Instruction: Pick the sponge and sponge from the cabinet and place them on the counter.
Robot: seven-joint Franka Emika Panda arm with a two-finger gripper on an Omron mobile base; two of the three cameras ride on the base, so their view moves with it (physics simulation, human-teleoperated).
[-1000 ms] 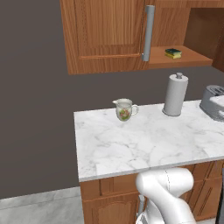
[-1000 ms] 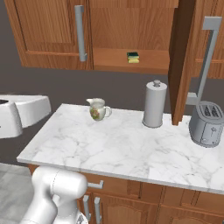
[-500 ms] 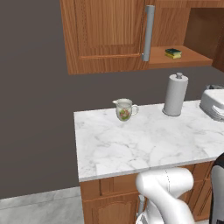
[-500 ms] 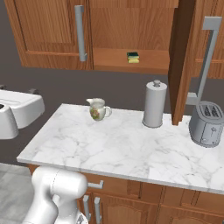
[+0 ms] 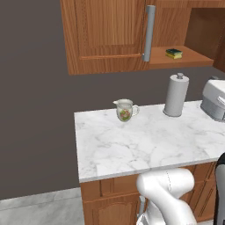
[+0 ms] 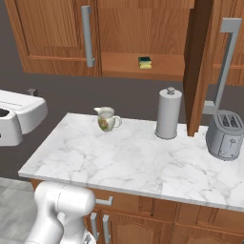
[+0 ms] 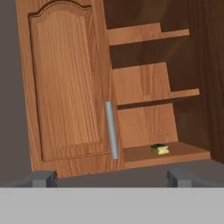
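**Approach to the open cabinet, nothing picked yet**

Take the paper towel roll (image 6: 168, 113) as the landmark, and read the right base view from left to right. Far to its left, off the counter's edge, hangs a white part of the arm. Nearer on the left stands the floral jug (image 6: 106, 118), on the counter (image 6: 143, 164) and well apart from the roll. Above the roll and slightly to its left, the sponge (image 6: 145, 62) lies on the bottom shelf of the cabinet (image 6: 143, 28); it looks like a stack of two, but the frames are too coarse to tell. Just right of the roll the open cabinet door (image 6: 200, 62) juts forward, and beyond it sits the toaster (image 6: 226, 134).

In the hand view the gripper (image 7: 109, 178) faces the open shelves from a distance, its jaws spread wide and empty, with the sponge (image 7: 160, 148) to the right of the bar handle (image 7: 111, 130).

I judge the reach to be in hand. The next move calls for carrying the hand up and forward to the shelf, clear of the door, then closing on a sponge.
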